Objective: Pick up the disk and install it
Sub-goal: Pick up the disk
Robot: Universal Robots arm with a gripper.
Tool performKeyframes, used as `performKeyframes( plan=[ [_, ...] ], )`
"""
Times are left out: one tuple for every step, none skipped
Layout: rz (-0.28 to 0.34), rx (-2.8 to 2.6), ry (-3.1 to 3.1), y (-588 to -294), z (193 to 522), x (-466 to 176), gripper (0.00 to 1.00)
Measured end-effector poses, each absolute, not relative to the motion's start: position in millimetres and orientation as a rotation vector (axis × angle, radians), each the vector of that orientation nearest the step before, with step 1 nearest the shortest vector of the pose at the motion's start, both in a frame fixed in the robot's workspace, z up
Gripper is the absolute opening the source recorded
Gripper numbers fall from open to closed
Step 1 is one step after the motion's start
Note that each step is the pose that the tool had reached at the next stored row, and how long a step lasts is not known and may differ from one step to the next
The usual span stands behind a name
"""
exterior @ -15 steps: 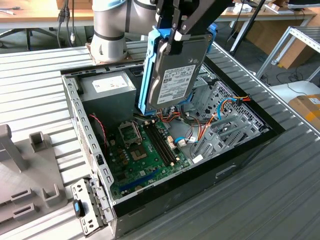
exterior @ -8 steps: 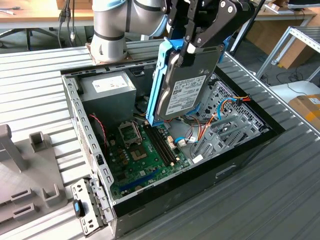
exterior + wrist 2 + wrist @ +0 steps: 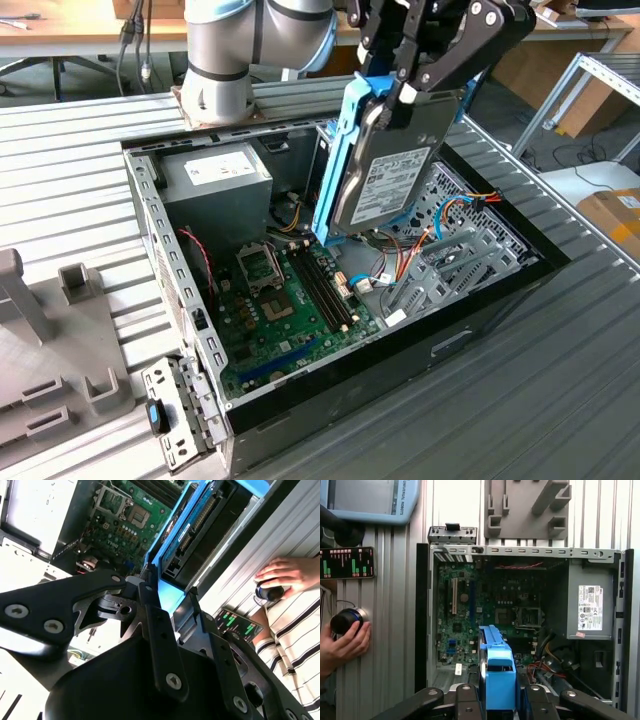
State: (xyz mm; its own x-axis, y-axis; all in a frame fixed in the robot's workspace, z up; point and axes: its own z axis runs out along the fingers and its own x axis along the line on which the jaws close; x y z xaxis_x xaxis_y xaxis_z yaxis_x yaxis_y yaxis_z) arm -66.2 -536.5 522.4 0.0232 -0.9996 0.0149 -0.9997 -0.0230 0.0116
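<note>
The disk (image 3: 392, 172) is a silver-grey hard drive in a bright blue carrier, held on edge and tilted above the middle of the open computer case (image 3: 152, 225). My gripper (image 3: 405, 88) is shut on its upper end, fingers clamped on the blue frame. In the second wrist view the disk (image 3: 199, 527) hangs past the black fingers (image 3: 150, 605), over the green motherboard (image 3: 131, 517). In the first wrist view the blue carrier end (image 3: 498, 669) stands between the fingers (image 3: 466, 696), above the case's interior.
The metal drive cage (image 3: 468, 252) with orange and blue cables sits at the case's side toward the exterior view's right. The power supply (image 3: 215, 185) is at the back. A grey fixture (image 3: 60, 330) and a loose bracket (image 3: 170, 415) lie on the exterior view's left. A person's hand (image 3: 342, 641) rests on a knob.
</note>
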Motion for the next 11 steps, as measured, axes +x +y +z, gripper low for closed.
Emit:
performKeyframes(
  plan=[
    [0.004, 2.234, -2.182, -537, 522, -63, 0.36],
    [0.004, 2.234, -2.182, -539, 522, -60, 0.36],
    [0.004, 2.233, -2.183, -541, 522, -56, 0.36],
    [0.004, 2.233, -2.183, -543, 522, -55, 0.36],
    [0.004, 2.233, -2.183, -545, 522, -53, 0.36],
    [0.004, 2.233, -2.183, -548, 522, -52, 0.36],
    [0.004, 2.233, -2.183, -550, 522, -51, 0.36],
    [0.004, 2.233, -2.183, -553, 522, -50, 0.36],
    [0.004, 2.233, -2.183, -555, 522, -49, 0.36],
    [0.004, 2.233, -2.183, -557, 522, -48, 0.36],
    [0.004, 2.233, -2.183, -559, 522, -48, 0.36]
  ],
)
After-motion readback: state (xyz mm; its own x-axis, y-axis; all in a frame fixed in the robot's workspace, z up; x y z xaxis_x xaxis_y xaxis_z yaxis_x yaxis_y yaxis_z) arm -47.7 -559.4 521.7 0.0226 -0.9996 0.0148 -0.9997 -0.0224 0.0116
